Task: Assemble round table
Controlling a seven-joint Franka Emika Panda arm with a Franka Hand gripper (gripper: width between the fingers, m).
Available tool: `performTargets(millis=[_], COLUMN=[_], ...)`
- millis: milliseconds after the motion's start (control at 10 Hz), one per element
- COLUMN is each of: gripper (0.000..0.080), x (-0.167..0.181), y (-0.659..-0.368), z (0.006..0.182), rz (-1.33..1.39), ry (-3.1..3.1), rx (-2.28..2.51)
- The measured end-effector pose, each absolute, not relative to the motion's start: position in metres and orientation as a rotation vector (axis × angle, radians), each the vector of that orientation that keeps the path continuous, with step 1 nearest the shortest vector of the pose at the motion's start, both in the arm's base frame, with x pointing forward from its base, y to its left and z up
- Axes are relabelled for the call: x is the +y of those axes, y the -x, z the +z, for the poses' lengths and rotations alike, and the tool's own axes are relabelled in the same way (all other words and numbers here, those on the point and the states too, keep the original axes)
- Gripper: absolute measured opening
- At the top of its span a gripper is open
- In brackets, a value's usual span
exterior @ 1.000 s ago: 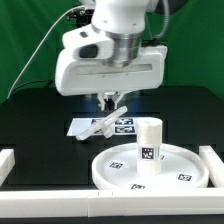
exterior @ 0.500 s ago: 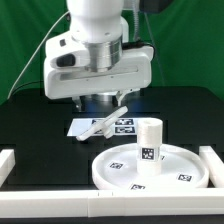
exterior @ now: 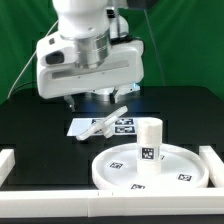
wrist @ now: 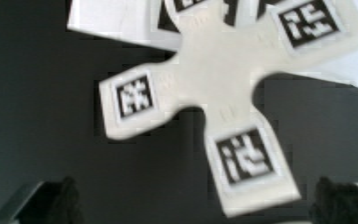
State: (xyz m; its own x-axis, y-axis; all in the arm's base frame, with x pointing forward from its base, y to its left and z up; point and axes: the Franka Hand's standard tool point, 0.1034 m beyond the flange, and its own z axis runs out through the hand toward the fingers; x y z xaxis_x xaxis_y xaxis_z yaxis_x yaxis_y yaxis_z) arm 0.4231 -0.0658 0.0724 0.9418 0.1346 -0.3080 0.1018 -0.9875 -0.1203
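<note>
The white cross-shaped foot piece (exterior: 106, 122) lies partly on the marker board (exterior: 124, 127), behind the disc. In the wrist view the foot piece (wrist: 190, 92) fills the middle, tags up. The large round disc (exterior: 150, 170) lies at the front of the exterior view's right, with the short cylinder leg (exterior: 150, 148) standing upright on it. My gripper (exterior: 93, 102) hangs above the table over the foot piece. In the wrist view my gripper (wrist: 197, 205) is open and empty, its dark fingertips (wrist: 51, 200) apart on either side of one arm of the cross.
White border rails lie at the exterior view's left (exterior: 6, 160), right (exterior: 214, 162) and front (exterior: 100, 208). The marker board also shows in the wrist view (wrist: 140, 18). The table is black, with a green backdrop behind.
The arm has shifted toward the exterior view's left. The foot piece, disc and leg have not moved.
</note>
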Motion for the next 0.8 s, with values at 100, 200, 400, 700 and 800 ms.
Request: performTargets(millis=[100, 200, 400, 700, 800], gripper=[0.0648, 0.0648, 0.0648, 0.0648, 0.0648], x=[-0.067, -0.067, -0.067, -0.061, -0.056], y=[-0.42, -0.421, -0.42, -0.395, -0.39], z=[0.069, 0.069, 0.069, 0.054, 0.052], rz=[0.49, 0.489, 0.49, 0.534, 0.53], ry=[2.998, 2.998, 2.998, 2.902, 2.878], rx=[-0.174, -0.175, -0.175, 0.107, 0.15])
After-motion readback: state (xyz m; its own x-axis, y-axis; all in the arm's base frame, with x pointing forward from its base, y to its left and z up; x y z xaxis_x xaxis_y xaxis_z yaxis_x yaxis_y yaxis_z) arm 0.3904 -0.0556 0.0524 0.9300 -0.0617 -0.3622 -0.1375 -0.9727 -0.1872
